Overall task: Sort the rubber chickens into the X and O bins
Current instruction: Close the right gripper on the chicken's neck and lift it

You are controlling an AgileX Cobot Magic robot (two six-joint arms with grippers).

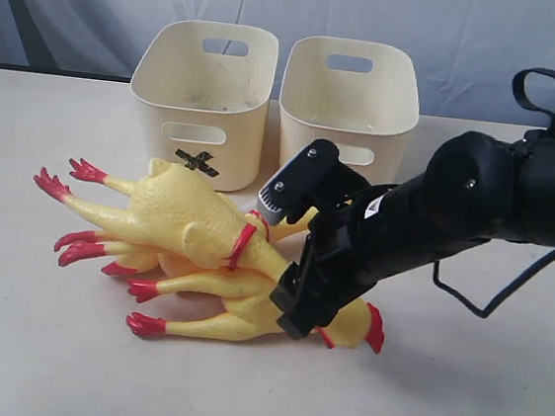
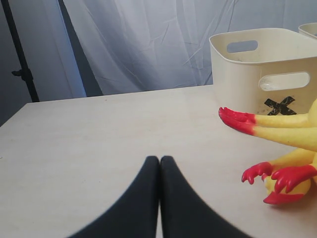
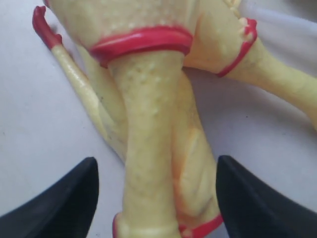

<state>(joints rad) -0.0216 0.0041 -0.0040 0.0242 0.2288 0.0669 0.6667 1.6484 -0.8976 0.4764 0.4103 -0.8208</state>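
Several yellow rubber chickens point(image 1: 192, 214) with red feet lie piled in front of the bins. The lowest one point(image 1: 226, 322) lies crosswise along the front. My right gripper point(image 1: 299, 310) reaches down over their necks. In the right wrist view it point(image 3: 157, 159) is open, its fingers on either side of two yellow necks point(image 3: 148, 124) below a red band point(image 3: 141, 40). The X bin point(image 1: 235, 144) stands behind the pile, and the other bin point(image 1: 383, 145) is beside it with its mark hidden by my arm. My left gripper point(image 2: 159, 158) is shut and empty over bare table, apart from the red feet point(image 2: 237, 119).
Both cream bins stand side by side at the back of the table, against a pale curtain. The X bin point(image 2: 247, 74) also shows in the left wrist view. A dark stand pole point(image 2: 20, 54) rises beyond the table's far left edge. A black cable point(image 1: 491, 300) loops under my right arm.
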